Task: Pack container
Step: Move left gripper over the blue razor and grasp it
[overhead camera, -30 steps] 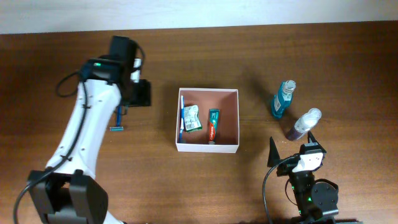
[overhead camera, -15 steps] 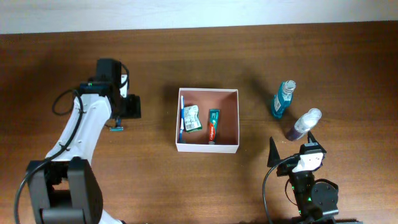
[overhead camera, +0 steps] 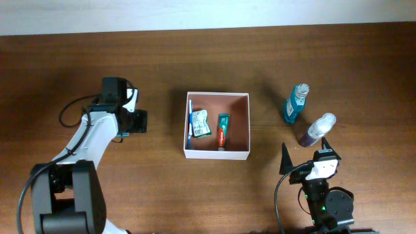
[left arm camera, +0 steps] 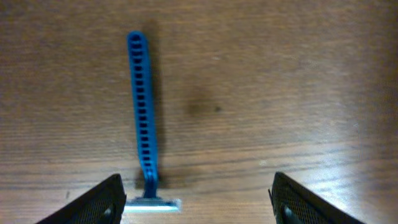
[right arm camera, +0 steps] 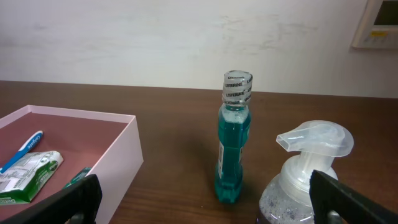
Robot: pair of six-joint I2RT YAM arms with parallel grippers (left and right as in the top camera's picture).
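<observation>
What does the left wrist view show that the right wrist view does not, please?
Only the left wrist view shows the blue razor lying flat on the wood, its head near the open left gripper. Only the right wrist view, past the open right gripper, shows the container holding a toothbrush and green packet, the teal mouthwash bottle, the clear pump bottle and the wall. Both share the brown table.
</observation>
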